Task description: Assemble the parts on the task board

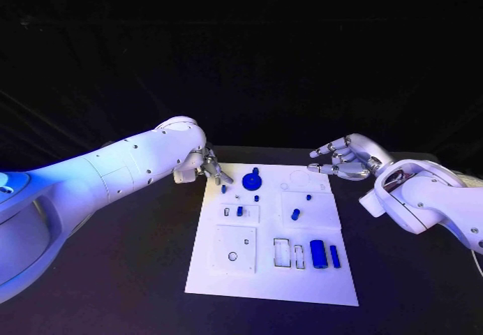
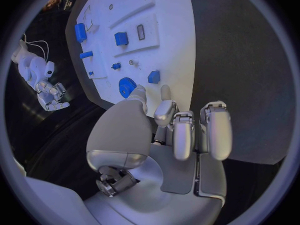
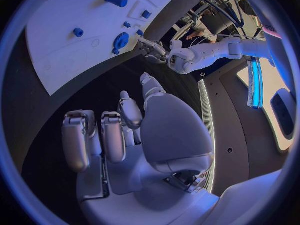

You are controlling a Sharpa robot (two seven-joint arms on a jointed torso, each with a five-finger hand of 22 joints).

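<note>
Lay flat mid-bench: white board (image 1: 270,276), on the black bench (image 1: 121,279). Carried blue parts across its face. Stood at the far end, a blue gear (image 1: 252,182), just off the left hand's fingertips; seen too in the left wrist view (image 2: 127,87) and the right wrist view (image 3: 121,40). Sat beside the gear, toward the left edge, a small blue peg (image 1: 223,188). Stood near the middle, a small blue block (image 1: 239,211) in a raised panel and another blue piece (image 1: 296,214) to its right. Lay at the near right end, a long blue cylinder (image 1: 318,253) with a thinner blue bar (image 1: 334,256) beside it, next to two open rectangular slots (image 1: 283,252).

Hovered at the board's far left corner: left hand (image 1: 205,167), fingers pointed toward the gear, nothing between them. In the left wrist view (image 2: 181,130), fingers loosely apart and bent forward, thumb and index fingertips over the board just inside its edge, tips close to the gear but not touching it. Released, gripping nothing.

Hung past the board's far right corner, apart from it: right hand (image 1: 347,159), fingers curled partway and spread, holding nothing. In the right wrist view (image 3: 119,135), fingers extended over bare bench, board well ahead of them.
</note>
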